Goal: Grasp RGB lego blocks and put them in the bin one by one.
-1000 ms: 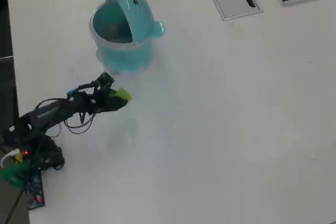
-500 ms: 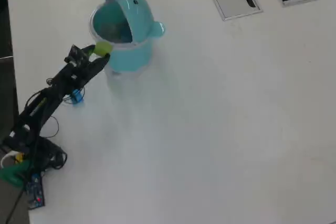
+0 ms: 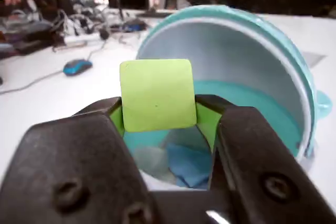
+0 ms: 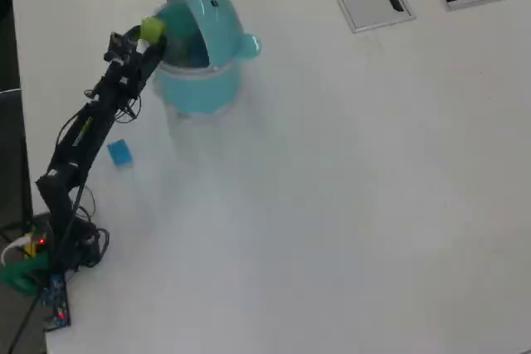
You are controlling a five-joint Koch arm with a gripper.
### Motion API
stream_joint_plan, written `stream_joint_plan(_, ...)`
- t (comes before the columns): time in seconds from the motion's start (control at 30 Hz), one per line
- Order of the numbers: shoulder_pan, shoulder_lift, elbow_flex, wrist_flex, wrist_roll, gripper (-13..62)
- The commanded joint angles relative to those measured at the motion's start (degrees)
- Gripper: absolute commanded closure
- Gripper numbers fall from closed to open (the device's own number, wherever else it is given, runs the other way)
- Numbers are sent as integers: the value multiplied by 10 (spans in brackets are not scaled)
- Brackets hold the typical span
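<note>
While my pincer (image 3: 157, 124) grips the yellow-green block (image 3: 156, 94) above the teal bin's (image 4: 199, 89) left rim, a blue block (image 4: 119, 152) waits on the counter (image 4: 348, 205). Next: nudge inward, then release.

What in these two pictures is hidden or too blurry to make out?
- The bin's contents: in the wrist view a bluish blurred shape lies inside, unidentifiable; in the overhead view the lid covers part of the opening.
- No red block shows in either view; whether it is in the bin is unclear.
- Part of the bin: the yellow-green block covers it in the wrist view.
- The blue block: too small for detail overhead.
</note>
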Motion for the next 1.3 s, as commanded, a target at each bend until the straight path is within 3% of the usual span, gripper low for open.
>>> stream_joint_plan(0.0,-5,-8,-70,-44,-8,440)
stream_joint_plan(0.23,0,-45,-85,-67,-9,435)
stream_joint_plan(0.27,4,-49,-81,-55,-15,337)
stream_joint_plan(0.53,27,-69,-85,-57,-90,188)
stream_joint_plan(0.83,-2,3,-45,12,-81,184)
stream_joint_plan(1.27,-52,182,147,204,-133,183)
